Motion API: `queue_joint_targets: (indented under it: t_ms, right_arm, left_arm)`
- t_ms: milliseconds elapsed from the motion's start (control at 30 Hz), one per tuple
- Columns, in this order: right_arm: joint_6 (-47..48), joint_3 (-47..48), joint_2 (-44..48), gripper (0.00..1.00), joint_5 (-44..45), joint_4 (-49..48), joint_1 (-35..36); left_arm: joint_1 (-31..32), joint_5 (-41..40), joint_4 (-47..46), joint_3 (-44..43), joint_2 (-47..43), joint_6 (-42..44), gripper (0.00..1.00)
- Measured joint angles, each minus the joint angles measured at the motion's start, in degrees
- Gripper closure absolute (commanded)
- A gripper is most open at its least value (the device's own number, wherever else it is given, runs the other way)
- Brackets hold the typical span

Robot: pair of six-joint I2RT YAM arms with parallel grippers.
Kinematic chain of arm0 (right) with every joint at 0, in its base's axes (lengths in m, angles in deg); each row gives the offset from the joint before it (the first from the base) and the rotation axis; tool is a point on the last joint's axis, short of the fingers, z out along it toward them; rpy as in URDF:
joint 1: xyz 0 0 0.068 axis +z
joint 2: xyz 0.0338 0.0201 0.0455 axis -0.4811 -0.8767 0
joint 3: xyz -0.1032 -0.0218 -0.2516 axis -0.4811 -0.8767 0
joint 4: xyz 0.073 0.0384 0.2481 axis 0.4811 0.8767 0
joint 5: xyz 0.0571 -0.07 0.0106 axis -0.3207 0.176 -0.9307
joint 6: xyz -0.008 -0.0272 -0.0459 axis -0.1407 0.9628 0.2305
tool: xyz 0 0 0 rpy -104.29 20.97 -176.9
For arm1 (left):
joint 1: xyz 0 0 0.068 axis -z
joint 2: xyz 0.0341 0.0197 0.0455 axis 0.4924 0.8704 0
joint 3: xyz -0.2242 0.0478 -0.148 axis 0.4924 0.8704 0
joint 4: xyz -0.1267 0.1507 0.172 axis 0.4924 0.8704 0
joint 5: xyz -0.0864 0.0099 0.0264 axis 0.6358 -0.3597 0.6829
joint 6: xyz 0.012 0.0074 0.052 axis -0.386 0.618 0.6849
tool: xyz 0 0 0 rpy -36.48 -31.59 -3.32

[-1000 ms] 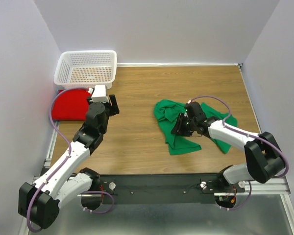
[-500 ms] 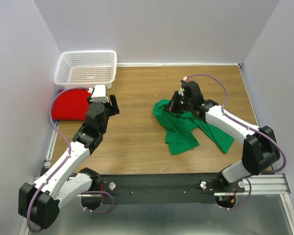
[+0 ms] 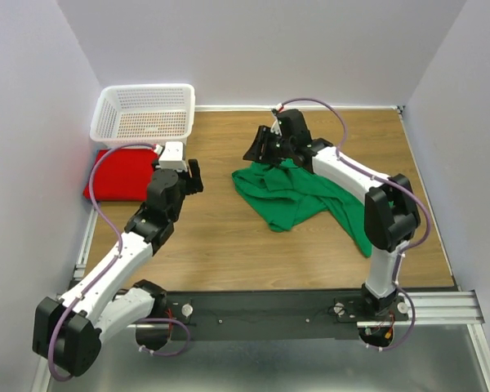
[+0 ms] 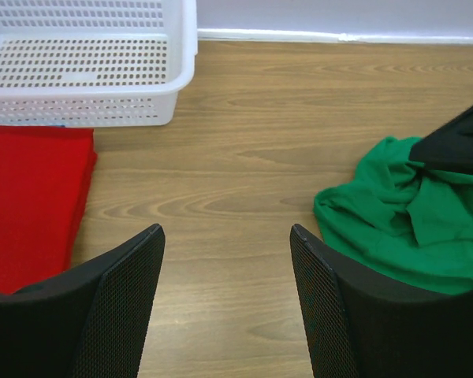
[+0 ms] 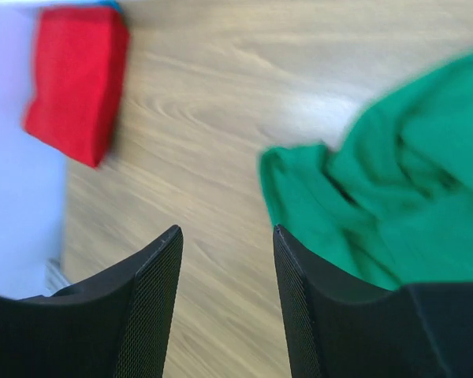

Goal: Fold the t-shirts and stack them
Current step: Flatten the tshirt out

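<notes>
Two shirts lie on the brown wooden table. From above, we see the folded bright red cloth t-shirt at the left edge, just in front of the white perforated plastic basket in the far left corner. The crumpled bright green cloth t-shirt lies right of the middle. The left gripper hovers near the red one, and the right gripper hangs by the green shirt's far edge.

At the left wrist, we find the fingers spread, empty, over bare wood.

At the right wrist, the fingers stand apart, gripping nothing, with green cloth just beside them.
</notes>
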State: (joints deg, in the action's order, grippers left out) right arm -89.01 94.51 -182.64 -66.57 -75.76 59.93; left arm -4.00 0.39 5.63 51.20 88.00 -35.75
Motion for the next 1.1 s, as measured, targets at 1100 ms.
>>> queue_joint_targets:
  t_ms: [1100]
  right_arm:
    - [43.1, -23.2, 10.9, 0.49, 26.3, 11.4, 10.2]
  left_arm:
    - [0.0, 1.3, 1.0, -1.2, 6.6, 0.7, 0.28]
